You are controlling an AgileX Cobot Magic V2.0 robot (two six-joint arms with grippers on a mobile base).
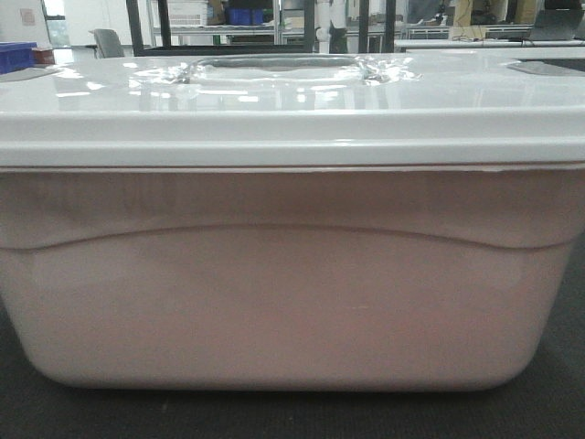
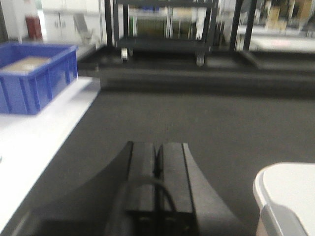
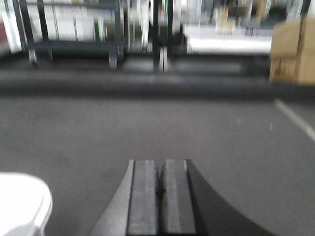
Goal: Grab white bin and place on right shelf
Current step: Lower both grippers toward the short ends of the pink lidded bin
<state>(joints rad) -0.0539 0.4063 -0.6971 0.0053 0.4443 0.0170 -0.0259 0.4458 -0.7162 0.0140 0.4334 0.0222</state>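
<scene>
left gripper (image 2: 158,147) is closed, pads pressed flat together w/ nothing between them. right gripper (image 3: 160,164) is the same: fingers touching, empty. both hang over the dark mat (image 2: 197,118), neither touching anything. the white bin (image 1: 292,302) sits between them. its lid corner shows at the lower right of the left wrist view (image 2: 290,191) and at the lower left of the right wrist view (image 3: 19,201), so we judge one arm sits off each end of it. in the front view it fills nearly the whole frame, resting on the mat, glossy lid (image 1: 292,110) on top and a curved moulded ridge (image 1: 292,229) running across the side. we reckon it's far too wide for one gripper, so it's a two-arm lift, and both need to open first. walls look like smooth, fairly stiff plastic, prob. w/ some flex if squeezed mid-panel. the lid is shiny and likely slippery, and pulling on it alone could pop it off. best hold, imo, is under the overhanging lid rim (image 1: 292,151) at each short end, lifting evenly so it doesn't tilt. there's a recess in the lid top (image 1: 283,69), maybe a handle, but we can't tell. weight is unknown since the walls are opaque, so treat it as loaded. further out are a blue crate (image 2: 34,78) at left and a cardboard box (image 3: 293,51) at right. we can't pick out the right shelf for sure here.
</scene>
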